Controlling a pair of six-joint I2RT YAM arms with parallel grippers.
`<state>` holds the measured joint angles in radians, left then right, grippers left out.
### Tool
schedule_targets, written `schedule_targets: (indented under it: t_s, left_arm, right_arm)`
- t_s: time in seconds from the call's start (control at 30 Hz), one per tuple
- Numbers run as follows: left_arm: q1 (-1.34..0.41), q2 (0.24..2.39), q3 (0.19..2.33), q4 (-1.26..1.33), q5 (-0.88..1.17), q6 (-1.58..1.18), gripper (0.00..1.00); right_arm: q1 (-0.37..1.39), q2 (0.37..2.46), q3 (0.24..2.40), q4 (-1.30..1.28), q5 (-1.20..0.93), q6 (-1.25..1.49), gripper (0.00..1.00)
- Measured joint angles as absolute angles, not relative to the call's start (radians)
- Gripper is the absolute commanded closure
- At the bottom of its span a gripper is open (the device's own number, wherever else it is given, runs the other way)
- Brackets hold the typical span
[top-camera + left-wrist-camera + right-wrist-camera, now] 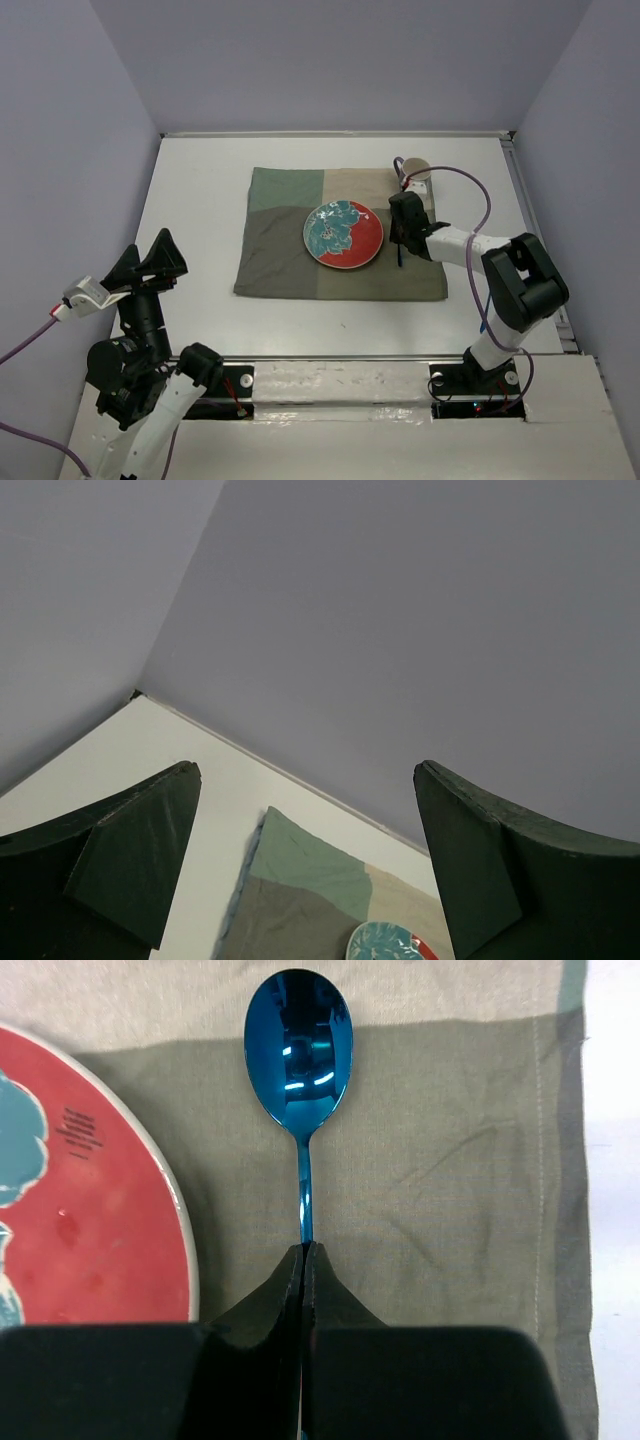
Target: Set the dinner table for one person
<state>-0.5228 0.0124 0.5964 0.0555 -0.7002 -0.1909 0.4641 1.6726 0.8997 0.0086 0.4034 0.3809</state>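
Note:
The white dinner table [195, 200] carries an olive-green patchwork placemat [280, 255] with a red and teal plate [343, 235] on its middle. My right gripper [400, 240] is just right of the plate, low over the mat. In the right wrist view this gripper [303, 1250] is shut on the handle of a shiny blue spoon [298, 1050], whose bowl points away over the placemat [450, 1180] beside the plate [90, 1200]. My left gripper [147, 255] is raised at the near left, open and empty. From its wrist view the gripper [307, 770] looks mostly at the walls.
A small beige cup [416, 170] stands at the far right corner of the placemat, behind the right gripper. Lavender walls close the table on three sides. A purple cable [470, 190] loops over the right arm. Bare table [615, 1160] lies right of the mat.

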Motion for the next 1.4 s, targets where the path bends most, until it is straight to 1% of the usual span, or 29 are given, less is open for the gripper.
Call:
schedule_targets:
  t_s: [0.17, 0.7, 0.73, 0.77, 0.8, 0.83, 0.87, 0.93, 1.03, 1.17, 1.33, 1.4]
  left_arm:
    - [-0.525, 0.012, 0.596, 0.055, -0.7, -0.191, 0.01]
    - [-0.529, 0.012, 0.596, 0.055, -0.7, -0.191, 0.01]
    - [-0.529, 0.012, 0.596, 0.055, -0.7, -0.191, 0.01]
    - [-0.529, 0.012, 0.595, 0.056, -0.7, -0.191, 0.01]
    - [-0.529, 0.012, 0.595, 0.056, -0.7, -0.191, 0.01]
    - [-0.529, 0.012, 0.595, 0.055, -0.7, -0.191, 0.01]
    - [-0.529, 0.012, 0.595, 0.055, -0.7, -0.191, 0.01]
    - [-0.529, 0.012, 0.595, 0.056, -0.7, -0.191, 0.01]
    - [-0.53, 0.012, 0.595, 0.056, -0.7, -0.191, 0.01]
    - [-0.53, 0.012, 0.595, 0.056, -0.7, -0.191, 0.01]
    - [-0.535, 0.012, 0.595, 0.055, -0.696, -0.191, 0.01]
    - [-0.544, 0.012, 0.595, 0.054, -0.695, -0.191, 0.01]
  right_arm:
    - [0.464, 1.712, 0.902, 0.01, 0.397, 0.367, 1.0]
    - [0.444, 1.746, 0.938, 0.016, 0.414, 0.373, 1.0]
    - [0.444, 1.75, 0.939, 0.016, 0.416, 0.374, 0.95]
    - [0.444, 1.753, 0.939, 0.016, 0.418, 0.374, 0.88]
    - [0.443, 1.757, 0.939, 0.016, 0.419, 0.374, 0.76]
    - [0.443, 1.761, 0.939, 0.015, 0.421, 0.376, 0.7]
    - [0.442, 1.761, 0.939, 0.014, 0.42, 0.375, 0.56]
    - [0.44, 1.761, 0.94, 0.009, 0.422, 0.383, 0.53]
    - [0.44, 1.753, 0.941, -0.009, 0.423, 0.381, 0.52]
    - [0.44, 1.671, 0.94, -0.068, 0.433, 0.389, 0.53]
    - [0.421, 1.404, 0.925, -0.171, 0.498, 0.438, 0.56]
    - [0.392, 1.288, 0.911, -0.221, 0.525, 0.479, 0.55]
